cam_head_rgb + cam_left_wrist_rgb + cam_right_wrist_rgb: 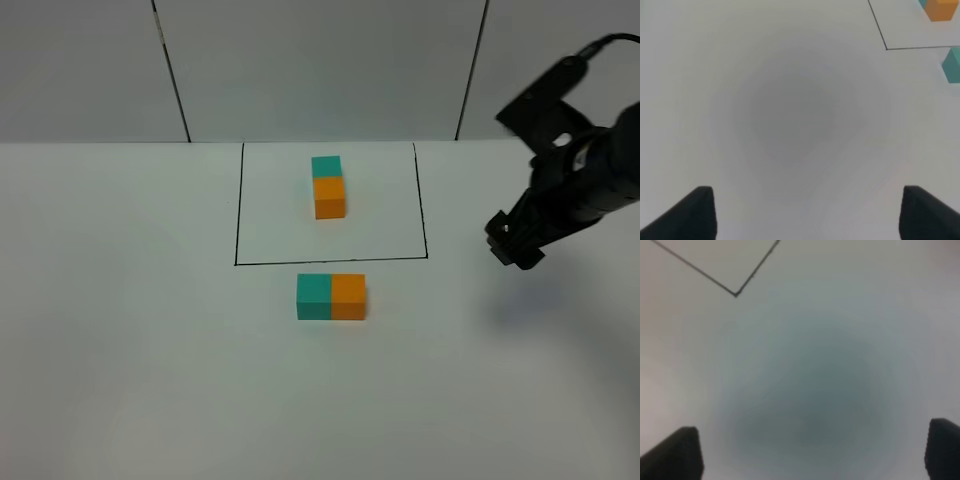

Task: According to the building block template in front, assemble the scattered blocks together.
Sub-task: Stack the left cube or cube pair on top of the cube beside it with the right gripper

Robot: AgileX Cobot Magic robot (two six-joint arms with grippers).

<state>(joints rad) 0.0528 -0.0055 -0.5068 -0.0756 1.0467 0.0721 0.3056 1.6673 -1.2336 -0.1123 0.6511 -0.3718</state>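
Note:
The building block template stands inside the black drawn frame [330,262] at the back: a teal cube [326,166] with an orange cube [329,197] touching its near side. Just in front of the frame, the scattered blocks sit side by side and touching, teal block [314,296] on the left and orange block [349,296] on the right. My right gripper [512,246] hangs above the table to the right of the frame; in its wrist view it [812,455] is open and empty over bare table. My left gripper [807,215] is open and empty too, with the teal block [953,65] at the picture's edge.
The white table [150,330] runs wide on both sides of the blocks. A panelled grey wall [320,60] closes the back. The right arm's dark body [590,170] reaches in from the right edge. The left arm does not show in the exterior high view.

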